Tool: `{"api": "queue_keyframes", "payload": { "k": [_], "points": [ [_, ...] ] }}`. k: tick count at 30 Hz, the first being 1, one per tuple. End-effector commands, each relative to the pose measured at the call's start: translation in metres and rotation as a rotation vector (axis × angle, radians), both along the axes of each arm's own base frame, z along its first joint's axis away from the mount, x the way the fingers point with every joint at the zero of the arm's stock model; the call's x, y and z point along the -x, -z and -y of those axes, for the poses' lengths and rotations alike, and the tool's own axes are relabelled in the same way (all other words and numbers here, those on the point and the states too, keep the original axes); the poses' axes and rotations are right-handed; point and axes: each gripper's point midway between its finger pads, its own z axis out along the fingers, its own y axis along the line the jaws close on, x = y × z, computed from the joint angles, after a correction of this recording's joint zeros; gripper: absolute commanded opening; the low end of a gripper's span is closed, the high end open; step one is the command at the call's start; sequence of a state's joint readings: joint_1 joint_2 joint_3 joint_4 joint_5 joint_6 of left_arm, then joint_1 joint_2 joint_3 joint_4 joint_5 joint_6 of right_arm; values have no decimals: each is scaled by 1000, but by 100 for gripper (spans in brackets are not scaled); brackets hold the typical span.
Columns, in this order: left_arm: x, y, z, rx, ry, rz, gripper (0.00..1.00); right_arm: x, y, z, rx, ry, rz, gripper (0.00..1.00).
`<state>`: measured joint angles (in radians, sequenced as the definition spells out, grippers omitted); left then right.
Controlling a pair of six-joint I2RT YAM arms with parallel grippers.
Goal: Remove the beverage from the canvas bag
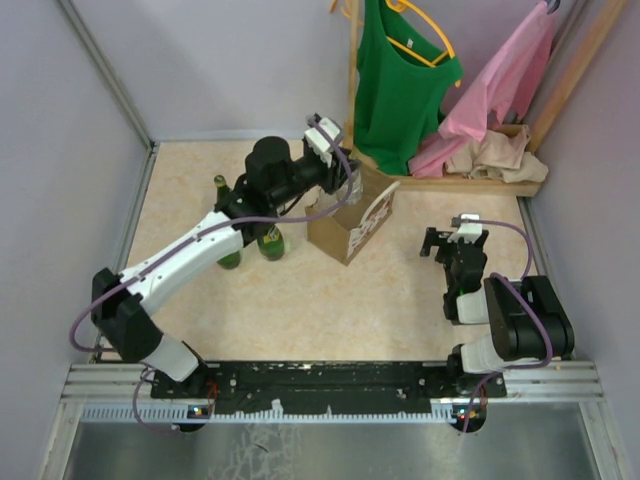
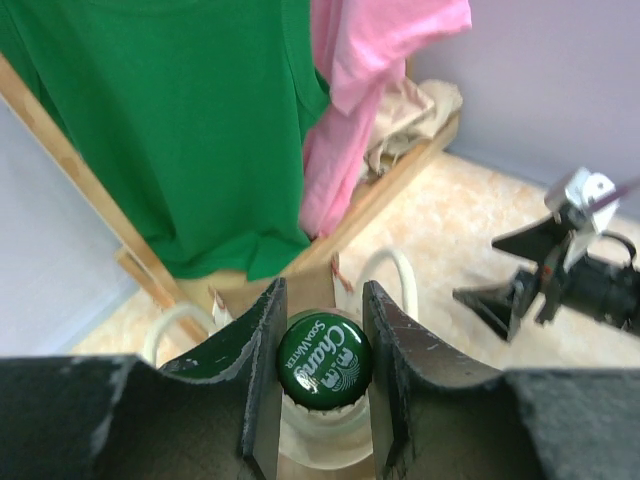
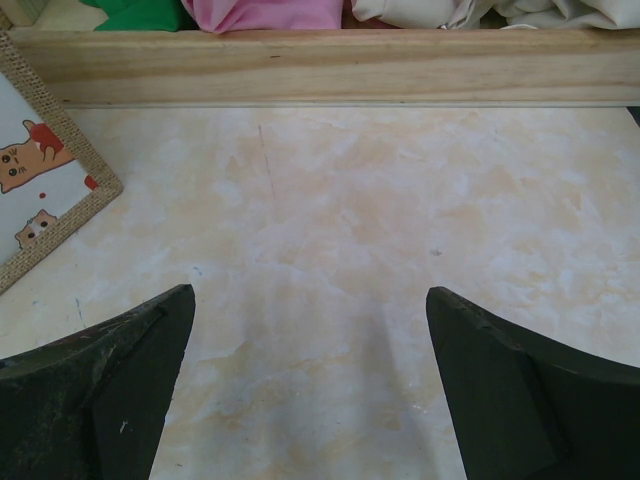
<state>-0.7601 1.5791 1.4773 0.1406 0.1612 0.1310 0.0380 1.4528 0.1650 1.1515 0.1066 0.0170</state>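
Your left gripper [image 2: 322, 300] is clamped on the neck of the green-capped bottle [image 2: 323, 362], which is being lifted out of the canvas bag [image 1: 350, 222] (white handles [image 2: 395, 265] loop beside it). Lifting it out is not yet done. Your right gripper [image 1: 452, 243], fingers spread, hangs right of the bag, holding nothing.

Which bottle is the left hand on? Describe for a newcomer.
Find the tan canvas bag mid-table, before the clothes rack. The bottle is being lifted out of it, gripped by the left hand. Unlike the two green bottles outside, its body below the green Chang cap is clear.
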Motion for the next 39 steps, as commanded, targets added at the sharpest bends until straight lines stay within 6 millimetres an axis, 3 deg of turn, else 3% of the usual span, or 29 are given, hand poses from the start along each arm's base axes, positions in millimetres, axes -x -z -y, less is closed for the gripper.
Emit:
{"api": "queue_keyframes", "payload": {
  "k": [1, 7, 10, 15, 20, 27, 31, 39],
  "points": [
    [30, -51, -32, 75, -74, 150, 0, -11, -24, 1, 15, 0, 80, 99],
    [63, -35, -55, 38, -145, 129, 0, -11, -24, 1, 16, 1, 80, 99],
    [70, -23, -61, 41, -155, 102, 0, -11, -24, 1, 16, 1, 79, 99],
    [59, 20, -61, 1, -215, 30, 0, -11, -24, 1, 16, 1, 81, 99],
    [43, 43, -55, -20, -267, 14, 0, -11, -24, 1, 16, 2, 79, 99],
    [34, 58, -31, 10, -220, 24, 0, -11, -24, 1, 16, 2, 80, 99],
    [37, 63, -4, 52, -112, 36, 0, -11, -24, 1, 16, 2, 80, 99],
    [44, 52, 33, 110, 42, 33, 0, -11, -24, 1, 16, 2, 81, 99]
  ]
}}
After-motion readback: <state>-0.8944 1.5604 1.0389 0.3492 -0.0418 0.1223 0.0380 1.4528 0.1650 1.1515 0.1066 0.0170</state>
